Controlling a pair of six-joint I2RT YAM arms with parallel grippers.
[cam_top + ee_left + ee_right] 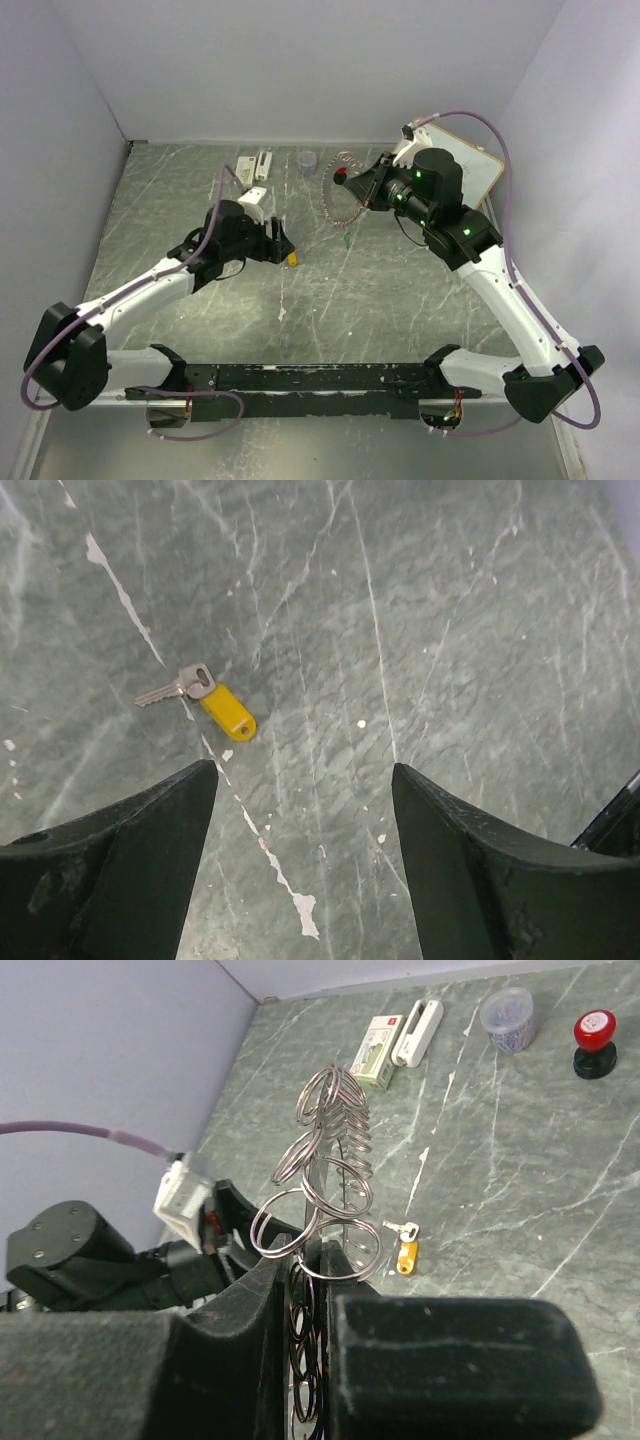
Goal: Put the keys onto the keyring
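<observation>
- the left arm (pixel 150 285) runs from its near-left base to the table centre, wrist pitched down. the left gripper (pixel 303 768) has its black fingers spread wide, nothing between them.
- the yellow key (pixel 225 710) lies flat just beyond those fingertips: silver blade, glossy oblong head.
- the table (pixel 480 630) is grey-green with white marbled veins.
- the right arm (pixel 500 290) extends farther. the right gripper (pixel 322 1260) is clamped on the keyring (pixel 335 1160), a thin silvery wire fringed with small loops.
- the green key (pixel 343 240) shows below the ring; hanging or lying, cannot tell.
</observation>
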